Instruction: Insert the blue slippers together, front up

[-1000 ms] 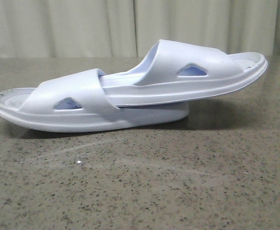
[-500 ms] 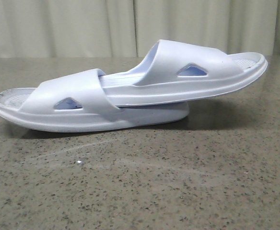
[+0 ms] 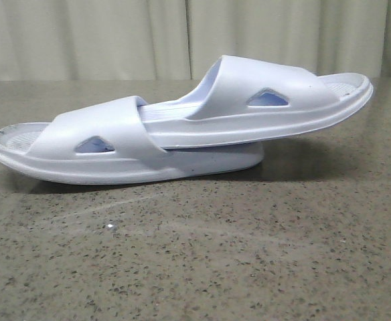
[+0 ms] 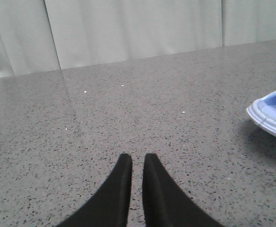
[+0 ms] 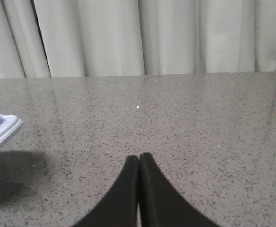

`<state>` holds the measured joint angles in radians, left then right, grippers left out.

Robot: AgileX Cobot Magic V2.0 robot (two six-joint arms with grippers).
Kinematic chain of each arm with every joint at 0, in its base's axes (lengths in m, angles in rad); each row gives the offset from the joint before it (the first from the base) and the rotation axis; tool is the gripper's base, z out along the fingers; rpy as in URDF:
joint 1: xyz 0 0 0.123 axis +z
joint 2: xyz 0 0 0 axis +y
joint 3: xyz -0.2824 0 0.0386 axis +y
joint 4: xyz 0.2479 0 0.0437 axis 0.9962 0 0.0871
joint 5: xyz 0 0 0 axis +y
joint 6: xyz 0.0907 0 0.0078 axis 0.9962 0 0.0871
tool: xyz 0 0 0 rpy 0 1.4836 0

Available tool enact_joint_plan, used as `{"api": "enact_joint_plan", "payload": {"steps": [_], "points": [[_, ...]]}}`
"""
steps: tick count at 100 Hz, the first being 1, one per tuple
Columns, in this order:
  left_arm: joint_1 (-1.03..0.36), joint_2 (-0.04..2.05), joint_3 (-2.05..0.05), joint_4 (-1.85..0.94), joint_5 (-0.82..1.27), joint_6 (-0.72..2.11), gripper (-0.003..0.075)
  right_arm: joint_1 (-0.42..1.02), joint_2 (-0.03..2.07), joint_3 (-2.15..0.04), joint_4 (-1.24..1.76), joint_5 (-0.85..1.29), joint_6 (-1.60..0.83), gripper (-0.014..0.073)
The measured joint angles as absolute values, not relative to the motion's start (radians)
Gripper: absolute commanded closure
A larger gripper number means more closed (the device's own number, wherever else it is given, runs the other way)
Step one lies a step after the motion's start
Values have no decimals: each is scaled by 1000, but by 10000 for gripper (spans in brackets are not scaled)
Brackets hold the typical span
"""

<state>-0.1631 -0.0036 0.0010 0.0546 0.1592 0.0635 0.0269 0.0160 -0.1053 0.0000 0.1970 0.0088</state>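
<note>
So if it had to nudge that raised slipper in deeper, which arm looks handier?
Probably the right. The raised slipper sticks out on the robot's right, and the right gripper sees its end nearby. The left gripper sits near the lower slipper instead. Both are shut and empty.

A speckled grey stone tabletop (image 3: 202, 254) is seen, glossy and faintly reflective. Its far edge is backed by a pale pleated curtain (image 3: 115, 37) across the whole width.

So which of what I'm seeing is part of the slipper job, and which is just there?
Job:
- lower slipper
- upper slipper, its heel tucked under the lower one's strap
- left gripper, right gripper, both empty

Just there:
- stone table
- curtain
</note>
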Motion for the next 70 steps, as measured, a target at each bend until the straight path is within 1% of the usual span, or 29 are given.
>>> {"api": "enact_joint_plan", "payload": {"steps": [32, 46, 70], "points": [[-163, -4, 1, 55, 159, 64, 704, 27, -10, 9, -37, 124, 28, 701], [-163, -4, 1, 55, 159, 64, 704, 27, -10, 10, -37, 67, 28, 701], [-163, -4, 1, 55, 159, 64, 704, 27, -10, 10, -39, 64, 28, 701]]}}
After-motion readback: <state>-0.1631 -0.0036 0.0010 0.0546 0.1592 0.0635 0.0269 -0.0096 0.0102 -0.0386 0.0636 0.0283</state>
